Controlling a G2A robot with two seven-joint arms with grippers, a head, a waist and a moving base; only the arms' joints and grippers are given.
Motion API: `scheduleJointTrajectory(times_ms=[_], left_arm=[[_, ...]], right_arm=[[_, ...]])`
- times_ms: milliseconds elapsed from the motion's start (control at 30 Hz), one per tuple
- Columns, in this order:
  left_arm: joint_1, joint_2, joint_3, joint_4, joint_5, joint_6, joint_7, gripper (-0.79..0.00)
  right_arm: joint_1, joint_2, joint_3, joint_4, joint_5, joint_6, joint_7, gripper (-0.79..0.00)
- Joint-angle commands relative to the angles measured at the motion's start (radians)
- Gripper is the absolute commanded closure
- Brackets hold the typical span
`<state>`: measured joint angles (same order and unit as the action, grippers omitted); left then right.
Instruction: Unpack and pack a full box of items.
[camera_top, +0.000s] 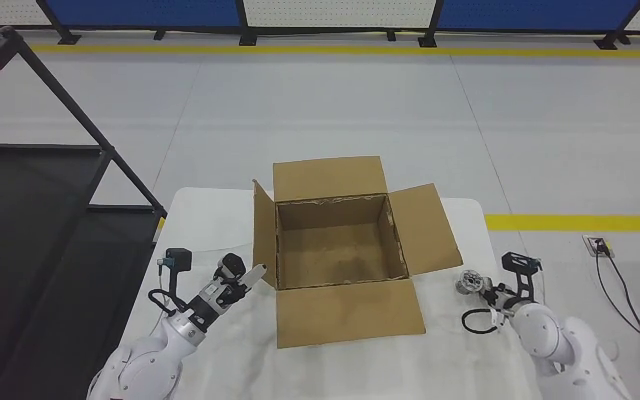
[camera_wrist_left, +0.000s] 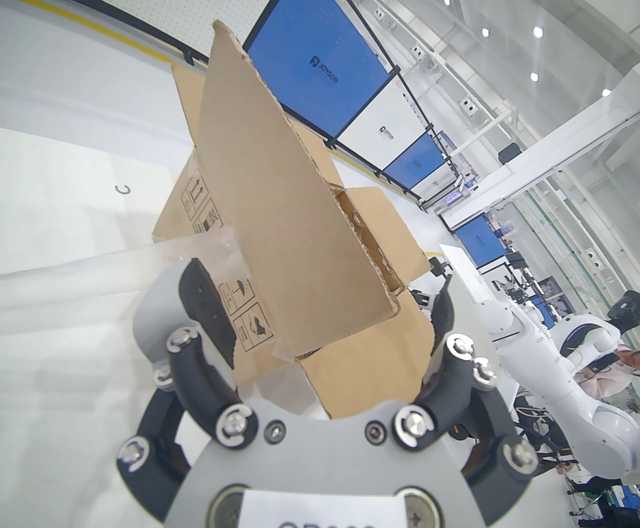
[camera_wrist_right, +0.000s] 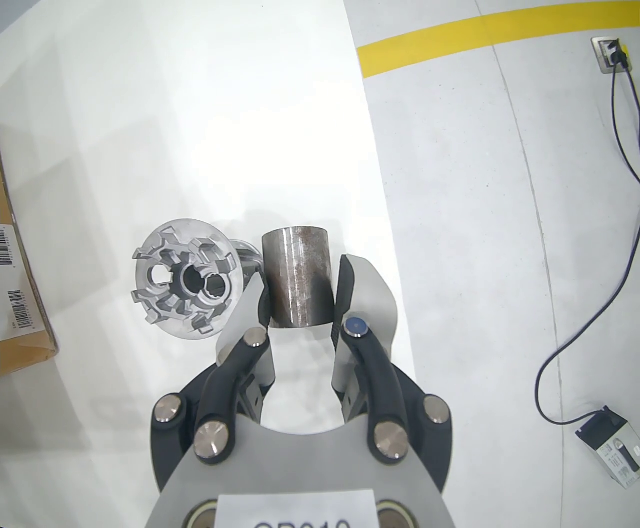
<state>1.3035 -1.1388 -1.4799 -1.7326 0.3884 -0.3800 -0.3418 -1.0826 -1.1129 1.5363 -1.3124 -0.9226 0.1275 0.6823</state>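
right pincer (camera_wrist_right: 300, 292) of mine grips a steel cylinder (camera_wrist_right: 296, 265), just beside a toothed metal hub (camera_wrist_right: 187, 285) on the table (camera_wrist_right: 150, 125); left pincer (camera_wrist_left: 322, 295) stands wide, near the side flap of the open box (camera_top: 345, 312).

1. The box (camera_top: 340, 238) faced mouth up, so a reach from above had a way in.
2. Its left flap (camera_top: 264, 232) stood upright, a wall between the left gripper (camera_top: 255, 274) and the inside.
3. The near flap (camera_top: 345, 312) lay out flat toward the robot and the right flap (camera_top: 425, 228) sloped outward. Both covered table (camera_top: 200, 225) beside the box.
4. The right gripper (camera_wrist_right: 300, 287) was clamped on a cylinder (camera_wrist_right: 296, 255). A flanged part (camera_wrist_right: 187, 285) stood just beside it, between it and the box.
5. Bare table lay open left of the box.
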Motion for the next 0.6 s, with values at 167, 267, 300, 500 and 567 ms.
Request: scheduleJointTrajectory(times_ms=[167, 267, 300, 500, 567], left_arm=[[0.001, 0.001, 0.0, -0.001, 0.0, -0.001, -0.001, -0.785], [0.001, 0.001, -0.001, -0.001, -0.001, -0.001, -0.003, -0.785], [0.001, 0.002, -0.002, -0.001, -0.001, -0.001, -0.003, -0.785], [0.0, 0.002, -0.001, -0.001, -0.003, -0.003, -0.007, -0.785], [-0.001, 0.002, -0.001, 0.0, -0.004, -0.003, -0.007, -0.785]], right_arm=[[0.002, 0.0, -0.002, 0.007, 0.005, -0.016, -0.009, -0.271], [-0.005, 0.001, 0.002, 0.0, 0.01, -0.019, -0.017, -0.314], [-0.007, 0.001, 0.005, -0.002, 0.012, -0.02, -0.019, -0.32], [-0.029, 0.003, 0.016, -0.026, 0.017, -0.016, -0.028, -0.326], [-0.035, 0.003, 0.022, -0.034, 0.018, -0.011, -0.033, -0.326]])
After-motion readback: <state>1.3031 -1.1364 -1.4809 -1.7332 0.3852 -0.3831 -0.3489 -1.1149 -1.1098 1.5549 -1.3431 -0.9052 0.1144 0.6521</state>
